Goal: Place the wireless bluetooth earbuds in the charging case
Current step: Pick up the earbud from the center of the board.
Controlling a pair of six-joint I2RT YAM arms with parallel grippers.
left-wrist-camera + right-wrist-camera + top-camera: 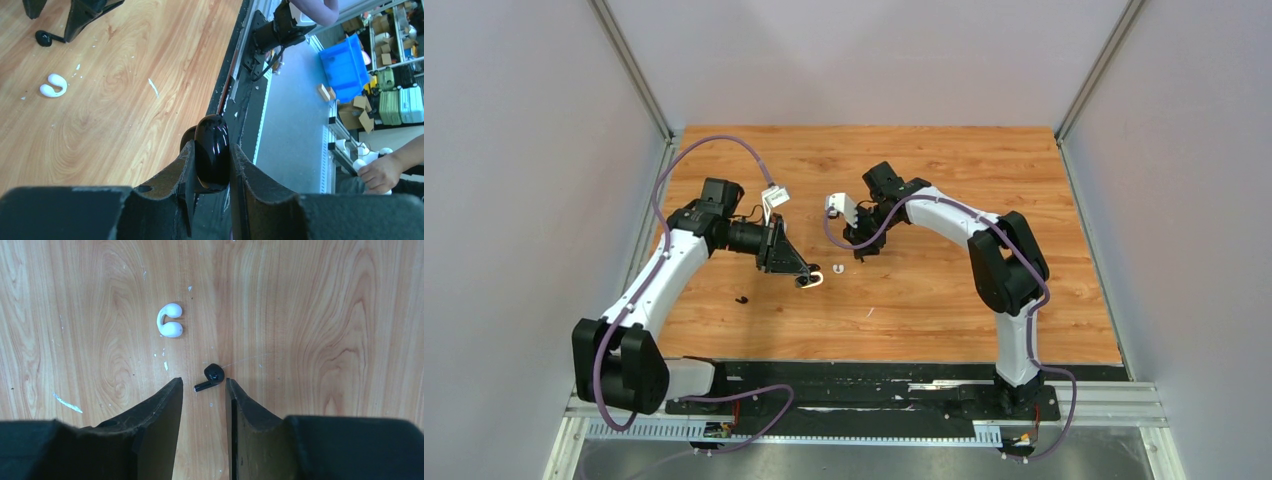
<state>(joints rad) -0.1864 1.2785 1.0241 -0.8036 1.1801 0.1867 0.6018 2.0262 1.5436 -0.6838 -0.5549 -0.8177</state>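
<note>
Lowering the right gripper, its jaws apart, should go straight over the black earbud lying at lower centre of its view; the left gripper clamps the glossy black case.

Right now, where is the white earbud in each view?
Top external: white earbud near picture centre, mid-table.
Left wrist: white earbud at far left.
Right wrist: white earbud upper middle, left of centre.
Shared landmark: white sliver on the wood.
</note>
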